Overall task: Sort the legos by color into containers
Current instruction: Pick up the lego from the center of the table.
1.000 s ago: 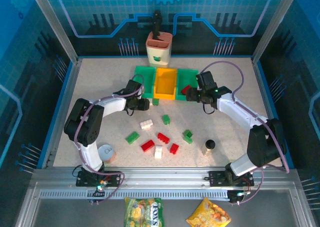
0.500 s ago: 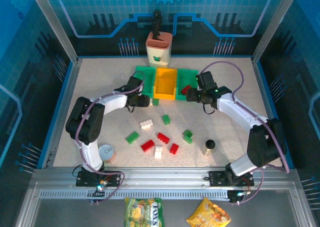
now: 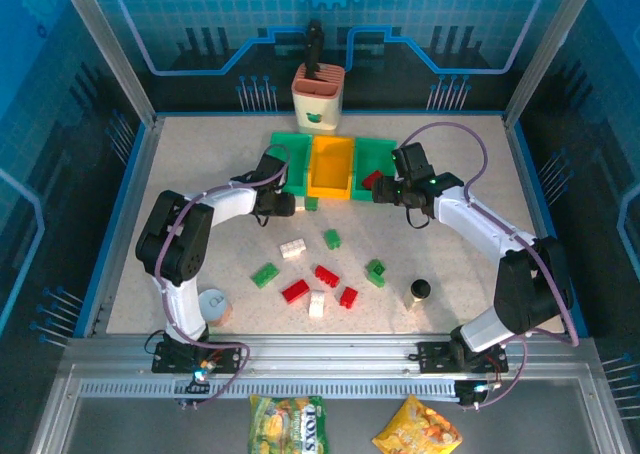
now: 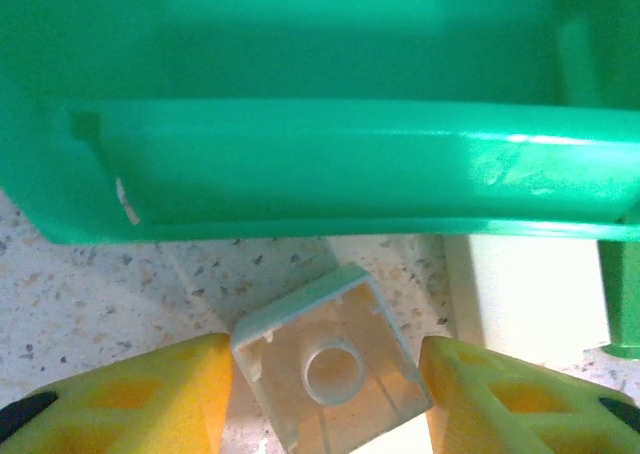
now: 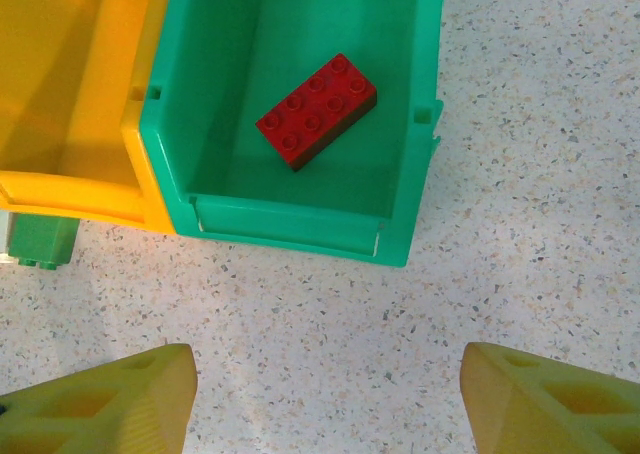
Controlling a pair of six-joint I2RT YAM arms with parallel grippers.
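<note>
**Inspector:** Left tool (image 4: pixel 327 384), condition?

**Assessor:** About half open. Both yellow fingers (image 4: pixel 140 394) bear against opposite sides of a white brick (image 4: pixel 335 364), so it is gripped. The brick is tilted, its hollow underside turned toward the wrist camera. It sits low over the speckled worktop (image 4: pixel 100 284). Whether it is clear of the surface, I cannot tell.

**Inspector:** Beyond it?

**Assessor:** Just ahead stands the front wall of the left bin (image 4: pixel 330 164), which is green. Seen from above, this tool is at that bin's near left corner.

**Inspector:** Right tool?

**Assessor:** The right tool (image 5: pixel 330 404) is wide open with nothing between its fingers. It hangs over bare worktop, just short of the right bin (image 5: pixel 290 229), also green. One red brick (image 5: pixel 316 111) lies flat inside that bin, studs up and set diagonally, apart from the walls. To the left is the yellow bin (image 5: pixel 80 189), and a green brick (image 5: pixel 40 239) lies on the worktop close against its front.

**Inspector:** The remaining stock?

**Assessor:** There are eight loose bricks (image 3: pixel 327 276) scattered mid-worktop, well apart from the bins: three red, three green and two white. None touches a tool.

**Inspector:** Other items?

**Assessor:** A black-capped bottle (image 3: pixel 420 292) stands to the right of the scatter. A round tin (image 3: pixel 212 304) sits near the left arm's base. A cream cup (image 3: pixel 318 99) stands behind the yellow bin.
</note>
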